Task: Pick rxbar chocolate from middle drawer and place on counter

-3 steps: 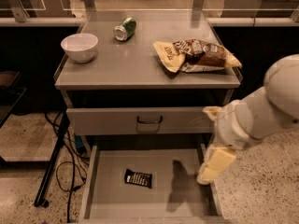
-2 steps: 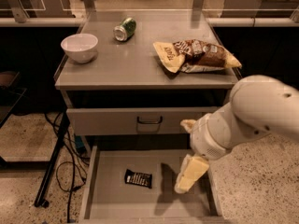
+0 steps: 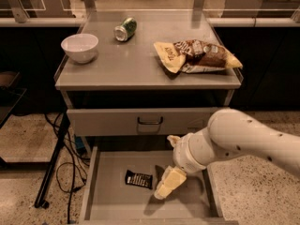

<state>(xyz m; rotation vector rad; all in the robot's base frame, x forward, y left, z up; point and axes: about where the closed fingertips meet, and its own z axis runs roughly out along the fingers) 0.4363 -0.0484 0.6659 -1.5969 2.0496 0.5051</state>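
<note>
The rxbar chocolate (image 3: 138, 179), a small black bar with white print, lies flat on the floor of the open middle drawer (image 3: 112, 205), left of centre. My gripper (image 3: 167, 184) hangs over the drawer just to the right of the bar, close to it and pointing down-left; it holds nothing that I can see. The white arm reaches in from the right. The counter (image 3: 126, 67) is the grey cabinet top above the closed upper drawer (image 3: 140, 121).
On the counter stand a white bowl (image 3: 80, 47) at the left, a green can (image 3: 125, 29) lying on its side at the back, and a yellow-brown chip bag (image 3: 197, 56) at the right. Cables and a black stand leg (image 3: 54, 165) are on the floor to the left.
The arm has swung left across the drawer, bringing the gripper from its right side to just beside the bar. The bar has not moved.
</note>
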